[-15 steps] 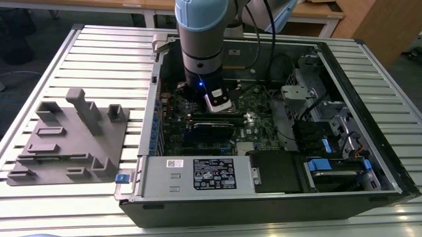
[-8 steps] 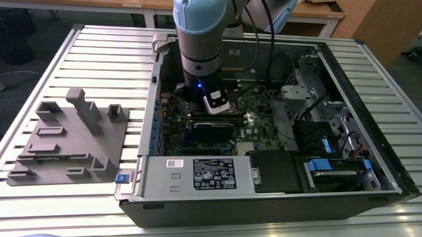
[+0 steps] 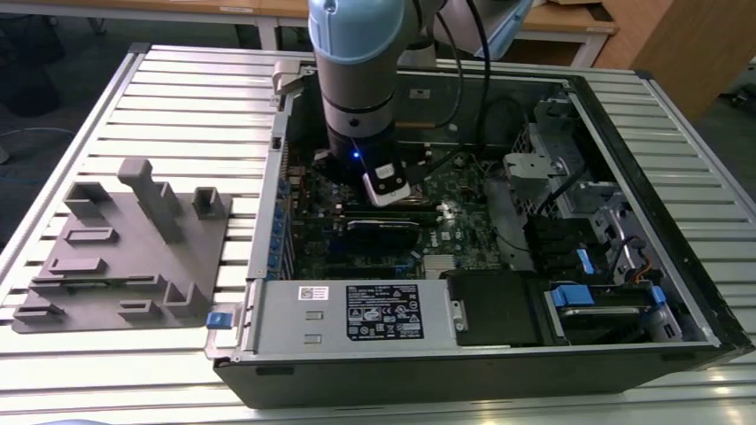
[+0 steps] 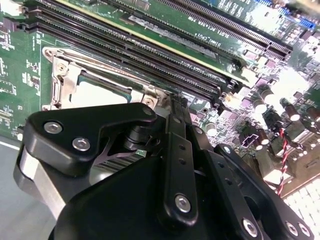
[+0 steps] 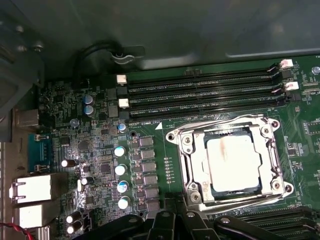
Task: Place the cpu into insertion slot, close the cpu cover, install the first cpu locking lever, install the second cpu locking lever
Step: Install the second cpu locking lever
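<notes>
While the cpu (image 5: pixel 231 162) lies silvery-tan under the closed cpu cover (image 5: pixel 187 165), the gripper (image 4: pixel 172 107) hovers beside it. Its jaws are shut. Green motherboard (image 5: pixel 100 145) sits inside an open computer case (image 3: pixel 661 177) on a slatted table (image 3: pixel 177 97).

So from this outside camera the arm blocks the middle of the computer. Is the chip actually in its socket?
Observer: Yes. In the first wrist view the cpu lies in the insertion slot, silvery top facing up.
Operator: And that metal frame that goes over it?
Observer: The cpu cover lies flat around the chip, which shows through its window.
Operator: Where is the robot's gripper, then?
Observer: The gripper is close beside one edge of the cover.
Operator: Anything plugged in next to it?
Observer: Yes, one of the long black memory slots beside the socket holds a memory stick.
</notes>
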Controlling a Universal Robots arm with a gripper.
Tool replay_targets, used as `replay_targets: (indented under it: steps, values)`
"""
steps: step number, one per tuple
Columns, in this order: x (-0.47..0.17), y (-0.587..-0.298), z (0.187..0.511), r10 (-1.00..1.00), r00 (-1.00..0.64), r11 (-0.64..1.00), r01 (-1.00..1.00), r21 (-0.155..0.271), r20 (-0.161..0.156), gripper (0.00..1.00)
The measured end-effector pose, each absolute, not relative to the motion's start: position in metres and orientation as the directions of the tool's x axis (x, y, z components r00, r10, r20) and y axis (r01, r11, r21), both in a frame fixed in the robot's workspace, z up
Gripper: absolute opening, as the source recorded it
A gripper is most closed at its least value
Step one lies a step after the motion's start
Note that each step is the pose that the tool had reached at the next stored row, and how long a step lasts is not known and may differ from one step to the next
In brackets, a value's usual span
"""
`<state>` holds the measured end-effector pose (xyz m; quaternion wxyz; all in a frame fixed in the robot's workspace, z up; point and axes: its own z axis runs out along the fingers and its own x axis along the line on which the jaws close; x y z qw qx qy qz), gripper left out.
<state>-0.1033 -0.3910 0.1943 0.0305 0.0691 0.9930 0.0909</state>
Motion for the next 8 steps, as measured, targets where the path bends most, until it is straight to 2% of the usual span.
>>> replay_targets:
  steps: [8]
  values:
    - [-0.103,-0.391,0.21,0.143,-0.989,0.974,0.132,0.185,-0.048,0.11]
